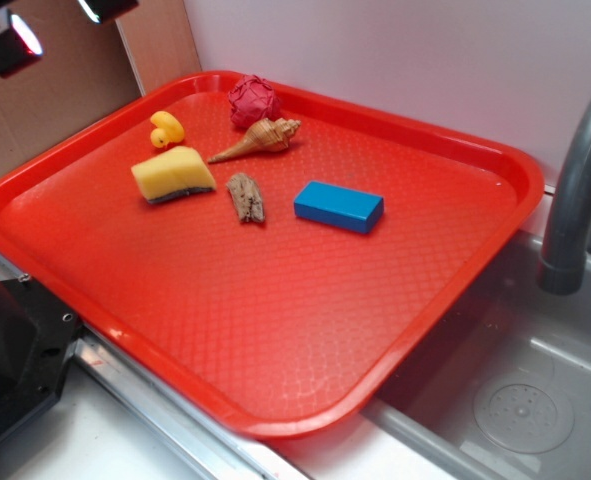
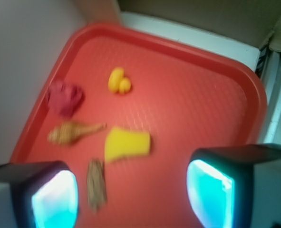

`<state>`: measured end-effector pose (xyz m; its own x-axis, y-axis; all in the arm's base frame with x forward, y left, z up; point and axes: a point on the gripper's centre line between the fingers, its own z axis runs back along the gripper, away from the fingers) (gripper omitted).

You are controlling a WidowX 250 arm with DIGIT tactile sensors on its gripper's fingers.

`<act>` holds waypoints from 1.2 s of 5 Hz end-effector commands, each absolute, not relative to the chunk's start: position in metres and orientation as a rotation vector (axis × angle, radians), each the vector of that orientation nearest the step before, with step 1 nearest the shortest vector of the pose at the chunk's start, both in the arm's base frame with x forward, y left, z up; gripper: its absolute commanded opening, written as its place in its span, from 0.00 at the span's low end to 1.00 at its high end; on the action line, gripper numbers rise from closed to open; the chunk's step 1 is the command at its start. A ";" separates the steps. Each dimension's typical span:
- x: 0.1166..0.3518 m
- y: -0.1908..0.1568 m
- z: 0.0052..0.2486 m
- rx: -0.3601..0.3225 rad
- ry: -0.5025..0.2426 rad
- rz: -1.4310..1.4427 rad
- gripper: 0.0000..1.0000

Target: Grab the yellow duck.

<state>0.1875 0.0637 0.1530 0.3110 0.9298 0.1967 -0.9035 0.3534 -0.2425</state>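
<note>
The yellow duck (image 1: 165, 129) (image 2: 119, 80) is small and glossy and sits near the far left corner of the red tray (image 1: 275, 340) (image 2: 202, 99). In the wrist view my gripper (image 2: 133, 197) hangs high above the tray, open, its two glowing cyan pads (image 2: 54, 199) wide apart with nothing between them. The duck lies well ahead of the fingers, beyond the yellow sponge (image 2: 127, 144). The exterior view shows only the dark fingers of the gripper at the top left.
Just in front of the duck is the yellow sponge (image 1: 173, 175). A red crumpled ball (image 1: 254, 101) (image 2: 64, 98), a seashell (image 1: 258, 138) (image 2: 73, 132), a piece of wood (image 1: 245, 197) (image 2: 96, 184) and a blue block (image 1: 338, 206) share the tray. A sink and grey faucet (image 1: 575, 190) lie to the right.
</note>
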 end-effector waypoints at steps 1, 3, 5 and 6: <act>0.223 0.090 0.118 0.016 -0.407 1.292 1.00; 0.245 0.117 0.078 0.119 -0.429 1.346 1.00; 0.255 0.136 0.053 0.182 -0.402 1.362 1.00; 0.257 0.144 0.047 0.208 -0.396 1.374 1.00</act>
<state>0.2541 0.1325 0.0314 0.1803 0.9137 0.3643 -0.9776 0.2073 -0.0362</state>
